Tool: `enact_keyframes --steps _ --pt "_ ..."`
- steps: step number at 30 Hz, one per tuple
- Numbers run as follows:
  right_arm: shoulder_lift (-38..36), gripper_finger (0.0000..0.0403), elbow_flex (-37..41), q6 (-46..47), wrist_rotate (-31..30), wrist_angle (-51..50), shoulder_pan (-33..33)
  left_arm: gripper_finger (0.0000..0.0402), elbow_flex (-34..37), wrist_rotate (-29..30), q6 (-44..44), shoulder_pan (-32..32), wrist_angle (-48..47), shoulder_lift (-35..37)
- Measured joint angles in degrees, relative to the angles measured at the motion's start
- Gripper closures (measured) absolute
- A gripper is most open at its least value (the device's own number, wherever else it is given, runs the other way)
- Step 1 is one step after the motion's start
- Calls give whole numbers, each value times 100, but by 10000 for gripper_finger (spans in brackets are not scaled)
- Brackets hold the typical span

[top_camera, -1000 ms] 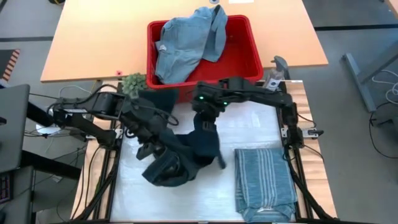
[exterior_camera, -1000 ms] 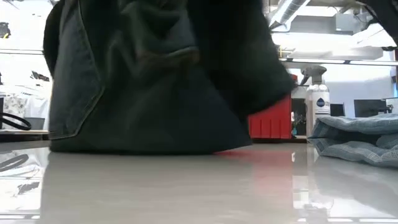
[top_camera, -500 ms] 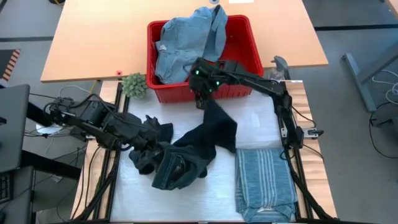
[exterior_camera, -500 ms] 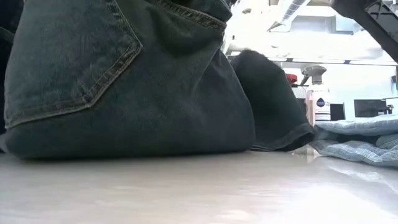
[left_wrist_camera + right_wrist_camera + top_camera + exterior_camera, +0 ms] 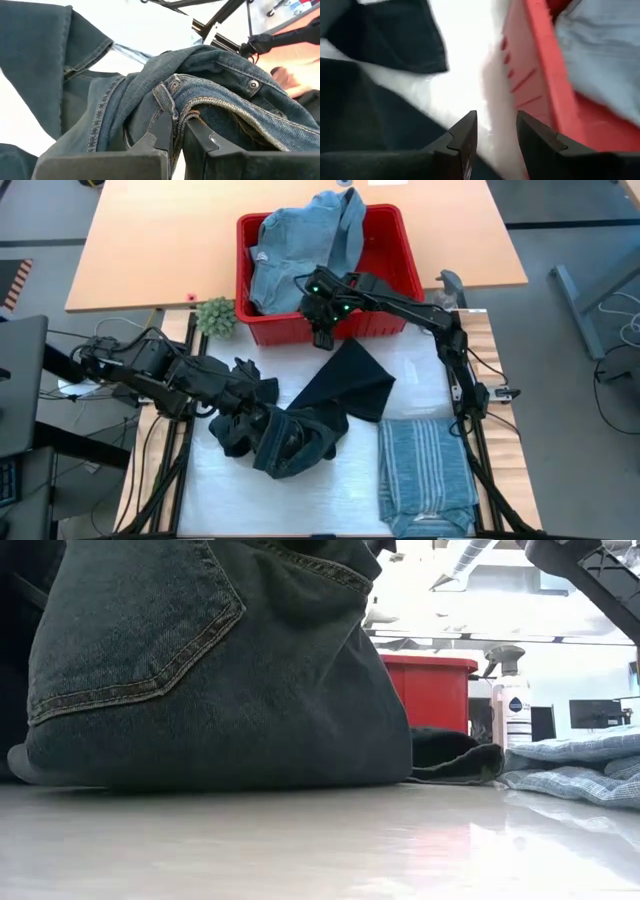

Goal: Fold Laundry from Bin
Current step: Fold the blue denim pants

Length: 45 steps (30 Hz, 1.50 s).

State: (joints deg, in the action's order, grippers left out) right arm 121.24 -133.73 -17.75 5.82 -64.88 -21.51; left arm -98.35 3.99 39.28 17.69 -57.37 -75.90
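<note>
Left gripper pinches trousers; plant, bin near.

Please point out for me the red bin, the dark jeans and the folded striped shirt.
red bin (image 5: 398,248): high view, on its right rim.
dark jeans (image 5: 300,442): high view, on the bunched waist part.
folded striped shirt (image 5: 425,470): high view, on the middle of the folded cloth.

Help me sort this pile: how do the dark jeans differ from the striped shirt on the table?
The dark jeans lie crumpled and bunched; the striped shirt is folded into a flat rectangle. The jeans are dark navy, the shirt pale blue-grey with white stripes. The left end effector pinches the jeans; nothing holds the shirt. Both lie outside the red bin.
</note>
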Motion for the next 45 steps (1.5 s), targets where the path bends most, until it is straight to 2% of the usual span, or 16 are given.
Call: enact_keyframes --steps 5,11,14,21,31,35,38,41,45 --pt "105 250 -2 -106 -294 299 -231 390 0 15 -172 -101 101 0" --pt "319 262 -2 -44 -243 387 -540 390 0 -10 -200 -210 116 -2" --pt "326 270 -2 -221 -143 428 -580 390 0 -26 -200 -267 139 -4" --pt "172 297 -76 -705 -328 741 -480 390 0 -28 -336 -328 182 -4" --pt "153 295 -98 -840 -479 1100 -587 390 -2 -31 -368 -330 187 -4" --pt "39 303 -94 -612 434 1017 -562 390 -2 -31 -405 -330 188 -4" --pt "-77 336 -111 -501 873 902 -288 390 -2 14 -433 -330 189 -4" --pt "-72 383 -109 -716 920 538 69 391 -2 103 -521 -330 191 -4" --pt "-280 374 -107 -781 1223 7 510 397 -2 352 -418 -330 157 187"
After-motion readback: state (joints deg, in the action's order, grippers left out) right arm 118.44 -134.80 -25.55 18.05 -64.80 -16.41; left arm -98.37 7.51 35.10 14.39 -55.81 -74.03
